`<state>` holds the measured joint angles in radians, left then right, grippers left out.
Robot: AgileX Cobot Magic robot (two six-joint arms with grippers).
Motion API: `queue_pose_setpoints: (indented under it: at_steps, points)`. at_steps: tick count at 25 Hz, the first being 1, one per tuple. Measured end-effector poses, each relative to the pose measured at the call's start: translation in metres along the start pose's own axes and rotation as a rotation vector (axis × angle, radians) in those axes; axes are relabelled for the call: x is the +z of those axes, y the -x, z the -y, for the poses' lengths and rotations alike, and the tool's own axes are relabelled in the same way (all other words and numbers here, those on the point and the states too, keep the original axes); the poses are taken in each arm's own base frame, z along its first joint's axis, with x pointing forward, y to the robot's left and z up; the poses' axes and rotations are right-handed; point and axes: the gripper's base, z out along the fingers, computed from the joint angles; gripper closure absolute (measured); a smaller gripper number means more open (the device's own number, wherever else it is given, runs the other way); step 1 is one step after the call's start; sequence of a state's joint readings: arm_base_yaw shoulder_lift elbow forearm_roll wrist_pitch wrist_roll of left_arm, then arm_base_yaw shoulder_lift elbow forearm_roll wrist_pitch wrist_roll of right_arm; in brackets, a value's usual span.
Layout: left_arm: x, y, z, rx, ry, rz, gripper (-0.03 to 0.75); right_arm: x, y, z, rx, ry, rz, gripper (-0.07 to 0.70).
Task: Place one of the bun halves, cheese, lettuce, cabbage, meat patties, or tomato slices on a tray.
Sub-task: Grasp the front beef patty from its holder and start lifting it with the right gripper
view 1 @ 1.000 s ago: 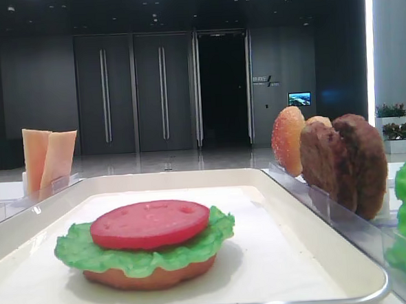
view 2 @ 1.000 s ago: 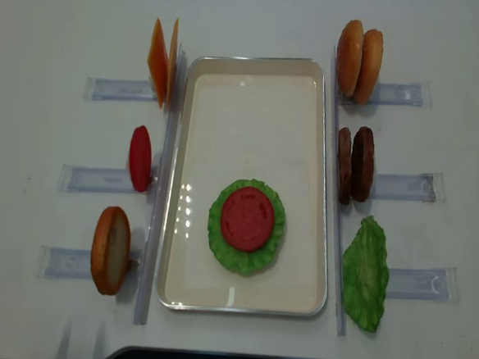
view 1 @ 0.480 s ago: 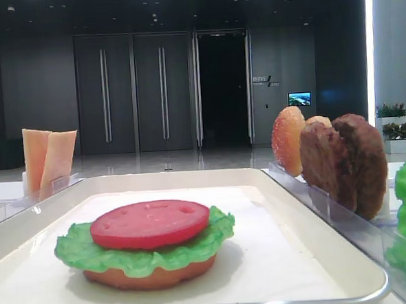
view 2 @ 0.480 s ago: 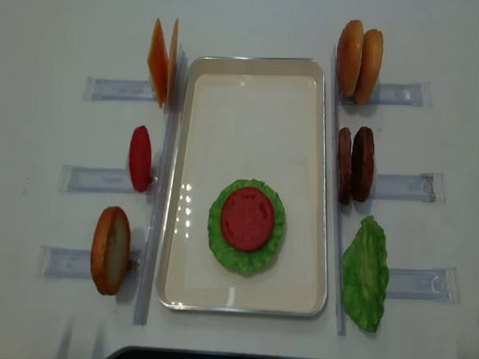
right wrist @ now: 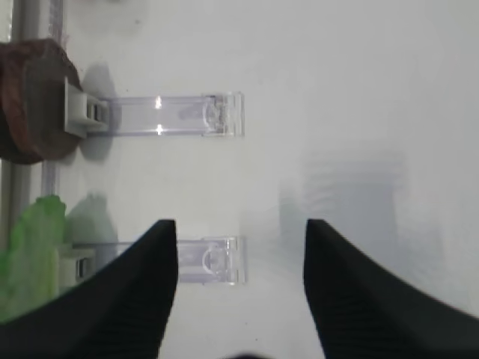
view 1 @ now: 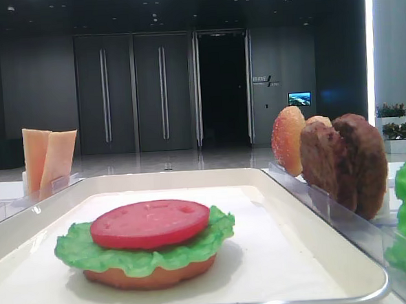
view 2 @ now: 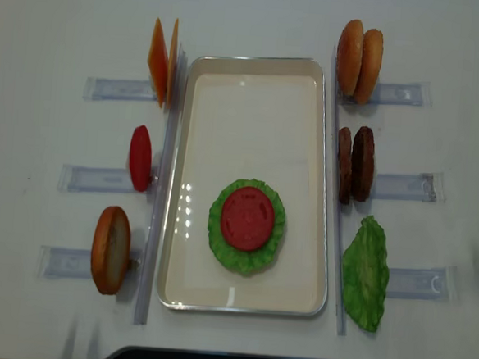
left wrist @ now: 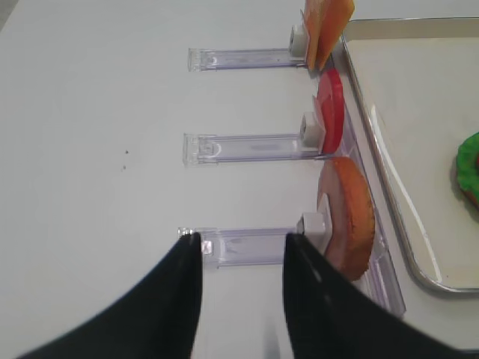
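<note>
The cream tray [view 2: 253,106] holds a stack: a bun half [view 1: 148,276], lettuce [view 2: 267,251] and a tomato slice [view 2: 247,219] on top. On the racks to the left stand the cheese [view 2: 160,59], a second tomato slice [view 2: 140,158] and a bun half [view 2: 110,249]. To the right stand two bun halves [view 2: 359,60], the meat patties [view 2: 355,164] and a lettuce leaf [view 2: 365,273]. No cabbage is in view. My left gripper [left wrist: 243,238] hangs open and empty left of the bun half [left wrist: 348,217]. My right gripper [right wrist: 239,224] is open and empty, right of the lettuce leaf [right wrist: 30,254].
Clear plastic racks [view 2: 100,178] lie on the white table on both sides of the tray. One rack end [right wrist: 213,262] lies just beyond my right fingertips, and another [left wrist: 239,247] just beyond my left ones. The table's front edge [view 2: 227,358] is close below the tray.
In the overhead view the dark tip of my left gripper now shows less in the bottom-left corner. Nothing on the table has moved.
</note>
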<state>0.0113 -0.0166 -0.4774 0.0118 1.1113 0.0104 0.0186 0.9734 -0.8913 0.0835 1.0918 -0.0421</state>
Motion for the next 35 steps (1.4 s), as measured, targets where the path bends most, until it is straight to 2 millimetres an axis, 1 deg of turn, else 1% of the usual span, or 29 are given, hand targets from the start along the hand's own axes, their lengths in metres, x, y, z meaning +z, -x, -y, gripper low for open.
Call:
queue_pose_setpoints:
  at_steps: [4, 7, 10, 13, 18, 21, 30, 33, 35]
  points:
    - [0.000, 0.000, 0.000, 0.000, 0.000, 0.000, 0.492, 0.005, 0.038, 0.000, 0.003, 0.006, -0.010, 0.242]
    - [0.000, 0.000, 0.000, 0.000, 0.000, 0.000, 0.530, 0.013, 0.061, 0.000, 0.005, 0.008, -0.041, 0.242]
    - [0.000, 0.000, 0.000, 0.000, 0.000, 0.000, 0.564, 0.022, 0.077, 0.001, 0.005, 0.007, -0.078, 0.242]
    - [0.000, 0.000, 0.000, 0.000, 0.000, 0.000, 0.595, 0.029, 0.087, 0.003, -0.002, -0.009, -0.112, 0.242]
    - [0.000, 0.000, 0.000, 0.000, 0.000, 0.000, 0.628, 0.033, 0.090, 0.003, 0.060, -0.014, -0.165, 0.242]
    - [0.000, 0.000, 0.000, 0.000, 0.000, 0.000, 0.639, 0.034, 0.089, -0.005, 0.072, -0.008, -0.175, 0.242]
    - [0.000, 0.000, 0.000, 0.000, 0.000, 0.000, 0.667, 0.035, 0.085, -0.057, 0.080, 0.058, -0.168, 0.242]
    - [0.000, 0.000, 0.000, 0.000, 0.000, 0.000, 0.684, 0.038, 0.084, -0.075, 0.083, 0.077, -0.180, 0.242]
    - [0.000, 0.000, 0.000, 0.000, 0.000, 0.000, 0.695, 0.045, 0.085, -0.088, 0.078, 0.084, -0.201, 0.242]
